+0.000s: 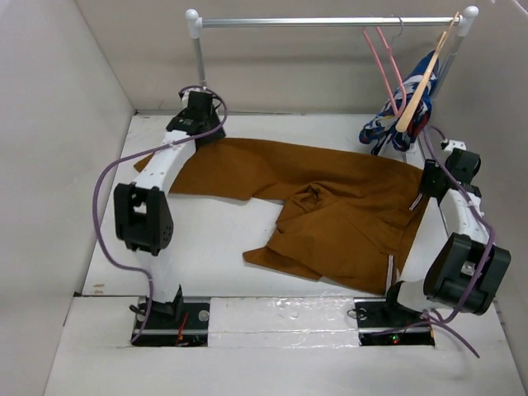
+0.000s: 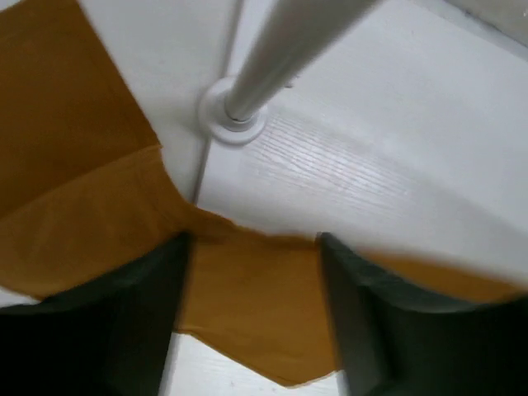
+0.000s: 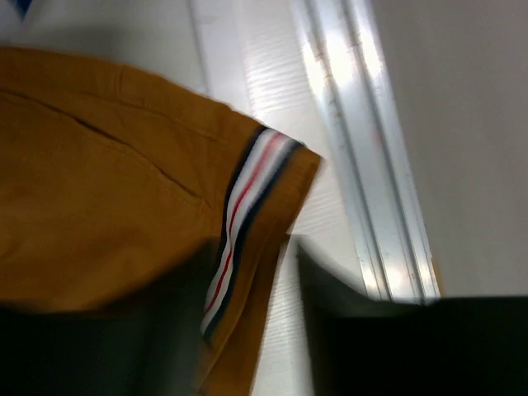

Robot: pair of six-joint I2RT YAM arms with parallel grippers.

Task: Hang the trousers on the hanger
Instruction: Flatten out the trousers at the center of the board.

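The rust-brown trousers point(image 1: 330, 206) lie spread flat on the white table point(image 1: 214, 239), legs to the left and striped waistband edge point(image 3: 243, 223) at the right. The pink hanger point(image 1: 382, 58) hangs from the rail at the back right, away from both grippers. My left gripper point(image 1: 200, 132) is open at the far-left leg end, and the cloth point(image 2: 247, 305) lies below its fingers point(image 2: 124, 330). My right gripper point(image 1: 425, 188) is open over the waistband corner, and the striped edge runs below its blurred fingers point(image 3: 371, 330).
A clothes rack stands at the back, with its rail point(image 1: 330, 22) overhead and its left post base point(image 2: 233, 124) just beyond my left gripper. A pale wooden hanger point(image 1: 421, 82) holds a blue, white and red garment point(image 1: 396, 124) beside the pink hanger. Walls enclose the table on the left and right.
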